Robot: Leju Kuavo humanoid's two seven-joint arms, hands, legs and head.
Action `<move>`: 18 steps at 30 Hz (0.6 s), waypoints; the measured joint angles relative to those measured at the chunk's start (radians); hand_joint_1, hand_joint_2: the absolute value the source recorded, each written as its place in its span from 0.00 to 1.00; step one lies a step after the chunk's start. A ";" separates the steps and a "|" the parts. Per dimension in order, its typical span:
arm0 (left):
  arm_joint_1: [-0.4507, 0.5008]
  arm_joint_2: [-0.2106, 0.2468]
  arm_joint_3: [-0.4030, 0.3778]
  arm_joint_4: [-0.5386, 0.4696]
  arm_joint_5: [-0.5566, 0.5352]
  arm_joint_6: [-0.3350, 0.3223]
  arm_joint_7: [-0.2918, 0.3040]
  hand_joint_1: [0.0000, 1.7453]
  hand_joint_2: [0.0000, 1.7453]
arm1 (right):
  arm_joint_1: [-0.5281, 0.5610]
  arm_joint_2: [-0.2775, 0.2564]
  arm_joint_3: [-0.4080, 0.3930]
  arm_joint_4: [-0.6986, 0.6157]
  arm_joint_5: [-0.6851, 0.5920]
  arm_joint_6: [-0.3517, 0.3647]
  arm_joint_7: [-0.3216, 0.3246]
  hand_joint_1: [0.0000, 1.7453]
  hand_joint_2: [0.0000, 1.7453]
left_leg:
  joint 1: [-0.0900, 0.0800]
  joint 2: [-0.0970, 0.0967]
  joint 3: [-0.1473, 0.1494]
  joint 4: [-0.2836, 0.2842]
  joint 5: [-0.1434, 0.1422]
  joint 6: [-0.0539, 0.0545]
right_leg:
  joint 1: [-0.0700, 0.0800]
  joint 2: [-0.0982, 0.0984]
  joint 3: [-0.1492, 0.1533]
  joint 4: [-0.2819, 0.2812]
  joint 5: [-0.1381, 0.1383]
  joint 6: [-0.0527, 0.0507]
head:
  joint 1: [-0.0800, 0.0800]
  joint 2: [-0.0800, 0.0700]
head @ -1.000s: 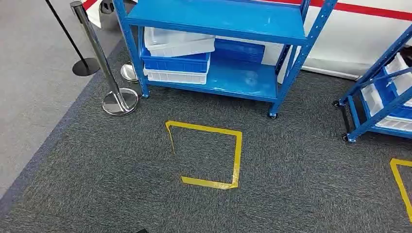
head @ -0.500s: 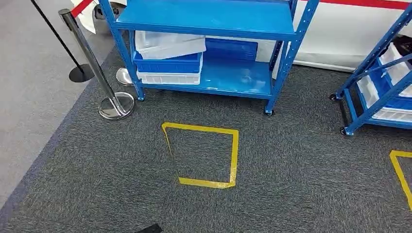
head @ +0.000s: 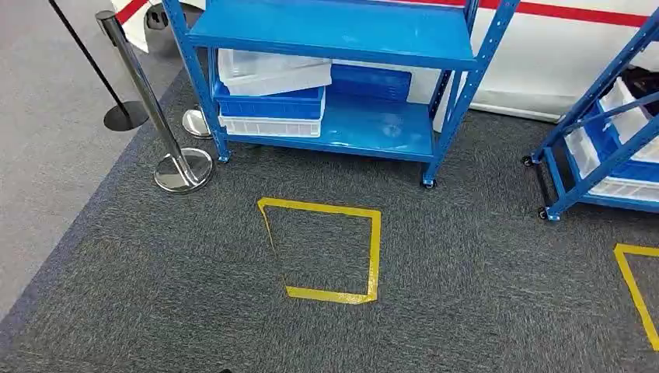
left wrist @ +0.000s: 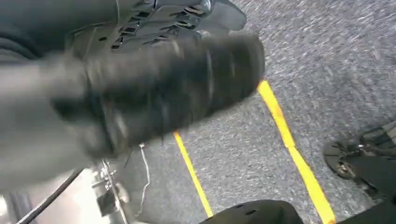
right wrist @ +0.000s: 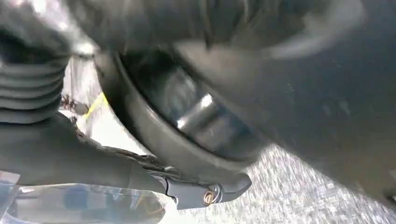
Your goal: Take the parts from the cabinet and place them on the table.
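Observation:
The blue cabinet (head: pixel 334 31) stands ahead on small wheels, at the far edge of the dark carpet. On its lower shelf sits a stack of bins: a tilted white bin (head: pixel 272 71) on top, a blue bin (head: pixel 268 103) under it and a white bin (head: pixel 268 126) at the bottom. Another blue bin (head: pixel 371 80) lies behind them. No parts can be made out inside the bins. My left hand (left wrist: pixel 163 88) is a dark blur above the carpet in the left wrist view. My right hand (right wrist: pixel 196 112) is blurred too, so neither hand's fingers can be read.
A yellow tape square (head: pixel 322 249) marks the carpet in front of the cabinet, and a corner of a second tape square (head: pixel 633 287) lies at the right. A chrome stanchion (head: pixel 183 167) stands left of the cabinet. Another blue rack (head: pixel 614 148) with bins stands at the right.
The whole head picture has shifted: the cabinet and tape square now sit slightly further left, so the camera has moved. Nothing on the shelves has changed.

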 joint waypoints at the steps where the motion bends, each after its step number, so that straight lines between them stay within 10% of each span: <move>1: 0.000 0.000 0.001 0.000 0.003 0.013 0.006 0.00 1.00 | -0.004 0.003 0.003 0.000 0.000 0.003 0.002 0.00 1.00 | 0.000 0.000 0.000 0.000 0.000 0.000 | -0.001 0.002 0.001 -0.001 -0.002 0.009 | -0.001 0.000; 2: 0.000 0.000 0.003 0.000 0.013 0.036 0.009 0.00 1.00 | -0.005 0.007 0.007 0.000 0.003 0.003 0.000 0.00 1.00 | 0.000 0.001 0.000 0.000 0.000 0.000 | 0.000 0.002 0.001 -0.001 0.000 0.008 | 0.002 0.000; 3: -0.001 0.001 0.005 0.000 0.021 0.062 0.008 0.00 0.00 | -0.007 0.010 0.010 0.000 0.005 0.002 -0.008 0.00 1.00 | 0.000 0.001 0.000 0.000 0.000 0.000 | -0.001 0.002 0.001 -0.002 0.000 0.008 | 0.000 0.000; 4: -0.003 0.002 0.007 0.000 0.026 0.093 0.005 0.00 0.00 | -0.009 0.014 0.012 0.000 0.008 0.001 -0.018 0.00 0.00 | 0.000 0.001 0.000 0.001 0.000 0.000 | -0.001 0.002 0.001 -0.002 0.000 0.008 | 0.001 0.000; 18: -0.046 -0.005 0.008 -0.001 -0.008 0.017 0.120 0.00 0.00 | -0.007 0.032 0.017 0.002 -0.040 0.018 -0.105 0.00 0.00 | 0.002 0.001 0.001 -0.002 -0.002 0.000 | 0.001 0.002 0.001 -0.003 -0.002 0.012 | 0.000 0.000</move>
